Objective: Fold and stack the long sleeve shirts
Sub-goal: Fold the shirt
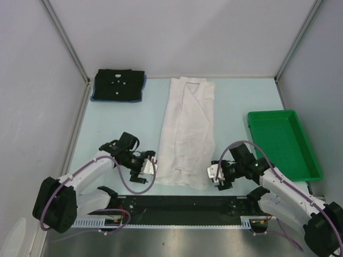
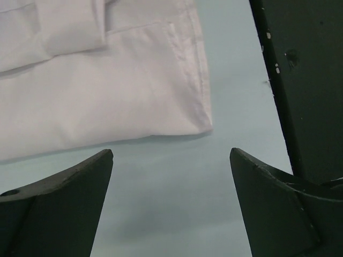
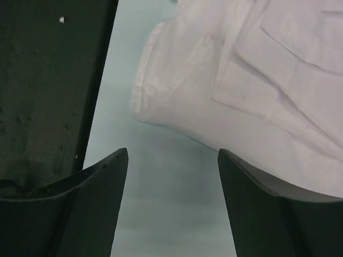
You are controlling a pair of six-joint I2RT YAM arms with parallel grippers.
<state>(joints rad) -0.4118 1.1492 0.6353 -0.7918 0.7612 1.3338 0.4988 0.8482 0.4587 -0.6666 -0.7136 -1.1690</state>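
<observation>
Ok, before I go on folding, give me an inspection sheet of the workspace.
Surface: pale blue table top, no stains seen.
Job's things: thin white long sleeve shirt folded into a long strip mid-table; folded black shirt with white marks at far left, atop blue cloth.
Clutter: green plastic tray at right.
Hands: left hand and right hand open, holding nothing, each facing a near corner of the white shirt.
Cables: purple cables looped over each arm.
Surroundings: grey enclosure walls; black beam, toothed white rails and metal surface along the near edge.

Blue shirt (image 1: 115,100) mostly hidden beneath folded black shirt (image 1: 119,84).
</observation>
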